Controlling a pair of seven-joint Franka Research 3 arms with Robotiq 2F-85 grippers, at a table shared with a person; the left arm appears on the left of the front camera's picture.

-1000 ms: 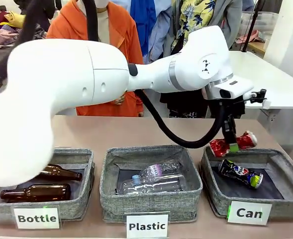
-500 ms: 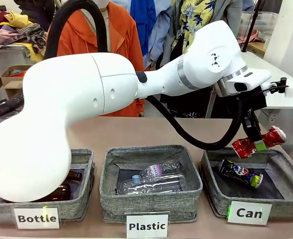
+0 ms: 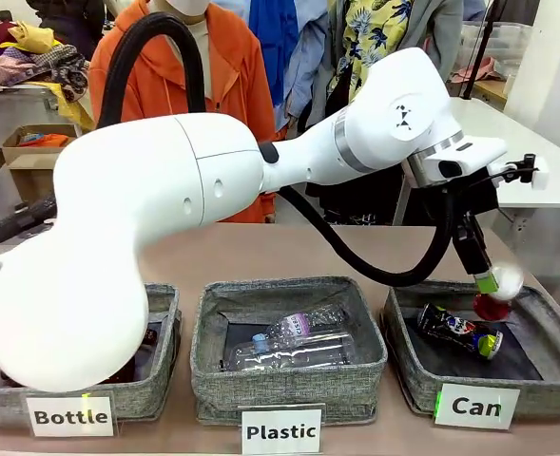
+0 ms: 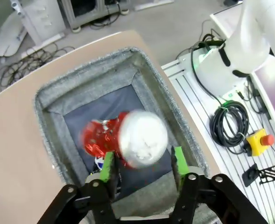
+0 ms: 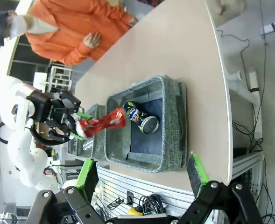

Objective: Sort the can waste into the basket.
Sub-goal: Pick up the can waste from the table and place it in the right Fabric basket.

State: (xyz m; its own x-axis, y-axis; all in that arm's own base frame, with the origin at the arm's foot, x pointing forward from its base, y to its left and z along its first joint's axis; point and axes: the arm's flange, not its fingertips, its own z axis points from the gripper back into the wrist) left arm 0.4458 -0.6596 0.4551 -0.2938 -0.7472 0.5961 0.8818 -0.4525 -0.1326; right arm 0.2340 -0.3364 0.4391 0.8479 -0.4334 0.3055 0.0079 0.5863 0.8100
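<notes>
From left to right, three grey woven-fabric baskets stand in a row at the near edge of the tan surface (image 3: 260, 252). The left basket (image 3: 156, 313) carries a "Bottle" label (image 3: 69, 416) and is largely hidden by the left arm (image 3: 165, 190). The middle basket (image 3: 289, 380), labelled "Plastic" (image 3: 280, 432), holds clear plastic bottles (image 3: 294, 342).

The right basket (image 3: 536, 380) carries the "Can" label (image 3: 476, 407). On its dark bottom lies the black can (image 3: 458, 331) with blue, white and yellow-green print.

The left arm reaches across from the left side to the far right. The left hand (image 3: 487, 280) points down above the far right part of the "Can" basket. In the left wrist view its green-padded fingers (image 4: 108, 165) are partly spread, one on each side of the red can (image 4: 123, 137), whose silver top faces the camera. The can is motion-blurred and lies between and just beyond the fingertips, over the basket's dark bottom. Whether the pads touch it cannot be told. In the front view the red can is a blur just below the fingertips, inside the basket's outline.

The right hand (image 5: 144, 175) is spread wide and holds nothing; its view looks onto the "Can" basket from the right end of the surface.

A person in an orange top (image 3: 227, 85) stands at the far side of the surface.
</notes>
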